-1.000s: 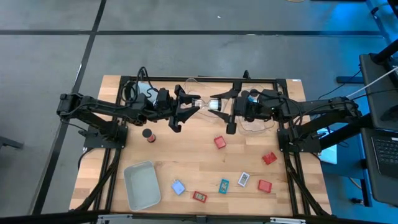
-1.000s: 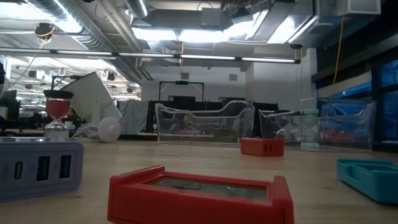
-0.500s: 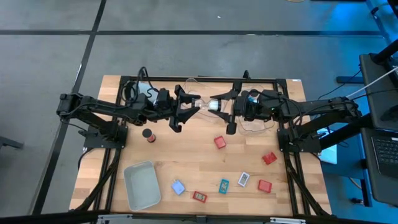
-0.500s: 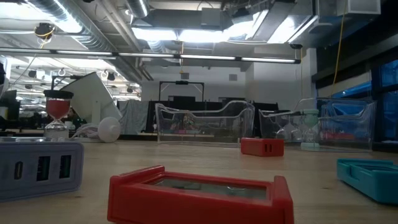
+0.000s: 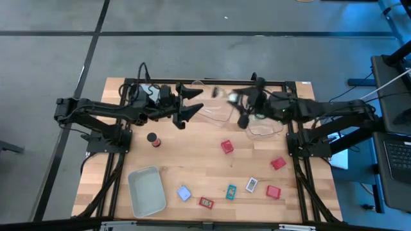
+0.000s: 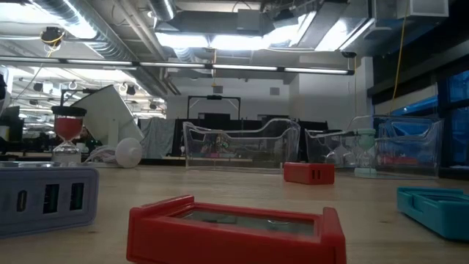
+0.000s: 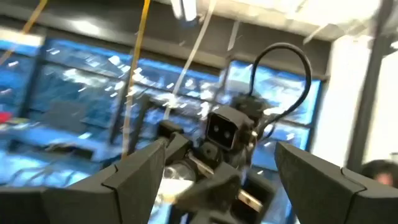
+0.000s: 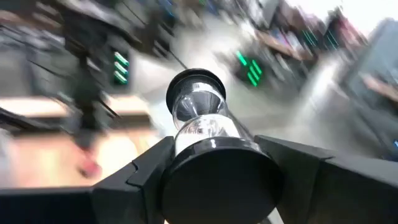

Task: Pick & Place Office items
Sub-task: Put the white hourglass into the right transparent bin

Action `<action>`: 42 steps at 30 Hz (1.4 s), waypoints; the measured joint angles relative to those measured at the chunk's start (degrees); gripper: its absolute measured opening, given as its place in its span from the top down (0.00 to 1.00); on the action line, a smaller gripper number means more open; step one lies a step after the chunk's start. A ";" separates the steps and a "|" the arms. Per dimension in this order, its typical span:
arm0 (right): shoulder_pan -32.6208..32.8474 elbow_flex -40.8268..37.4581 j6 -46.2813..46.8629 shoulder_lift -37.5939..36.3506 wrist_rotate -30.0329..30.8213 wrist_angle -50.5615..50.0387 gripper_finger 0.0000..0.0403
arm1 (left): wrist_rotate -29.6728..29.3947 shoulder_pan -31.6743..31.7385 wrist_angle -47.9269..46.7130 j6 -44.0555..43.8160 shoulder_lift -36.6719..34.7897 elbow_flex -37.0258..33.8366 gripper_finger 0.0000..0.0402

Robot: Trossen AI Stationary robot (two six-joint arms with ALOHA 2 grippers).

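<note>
– Over the far side of the table, by the clear bins (image 5: pixel 215 110): what has changed in the last second?

– Both arms met at mid-table a moment ago, with a small pale item between them. Now they have drawn apart. The left gripper (image 5: pixel 187 106) has swung back, its fingers (image 7: pixel 130 180) spread with nothing between them.

– And the item?

– It went with the right gripper (image 5: pixel 241 108). That wrist's camera shows a black-capped hourglass (image 8: pixel 199 118) pinched between the fingers at its near cap and held off the wood.

– So what does that mean for the job?

– It reads as a handover completed, so one piece is in transit. The rest wait on the boards: a red-sand hourglass (image 5: pixel 152 138), a red block (image 5: pixel 227 146), and cards and blocks along the near edge beside the grey-white bin (image 5: pixel 137 196). Placing the hourglass likely comes next.
</note>
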 joint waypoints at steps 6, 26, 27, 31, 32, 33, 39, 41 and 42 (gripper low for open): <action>-2.19 0.00 19.63 -6.14 1.60 -25.40 0.49 | -4.52 2.13 -9.69 -0.10 -0.94 -0.11 0.26; -17.83 -0.04 34.31 12.19 -16.40 -60.07 0.49 | -8.21 -0.04 -22.41 -1.67 -0.65 -0.11 0.26; -18.48 -0.04 33.03 13.72 -17.22 -60.03 0.49 | -8.19 -0.24 -22.62 -1.67 -0.65 -0.11 0.26; -20.84 -0.04 28.56 18.73 -18.30 -59.55 0.49 | -8.09 -0.63 -22.82 -1.62 -0.65 -0.11 0.26; -21.35 -0.04 27.52 19.78 -18.30 -59.18 0.49 | -7.84 -0.63 -22.82 -1.59 -0.65 -0.11 0.26; -21.82 -0.04 26.50 20.71 -18.35 -58.68 0.49 | -7.72 -0.63 -22.82 -1.57 -0.65 -0.11 0.26; -24.86 -0.04 21.17 23.90 -19.24 -54.45 0.49 | -7.70 -0.63 -22.82 -0.24 -0.65 -0.11 0.26; -25.85 -0.04 19.65 24.56 -20.79 -53.95 0.49 | -7.70 -0.58 -22.82 -0.13 -0.65 -0.11 0.26; -26.33 -0.04 19.10 24.93 -21.29 -53.82 0.49 | -7.70 -0.50 -22.82 -0.07 -0.65 -0.11 0.26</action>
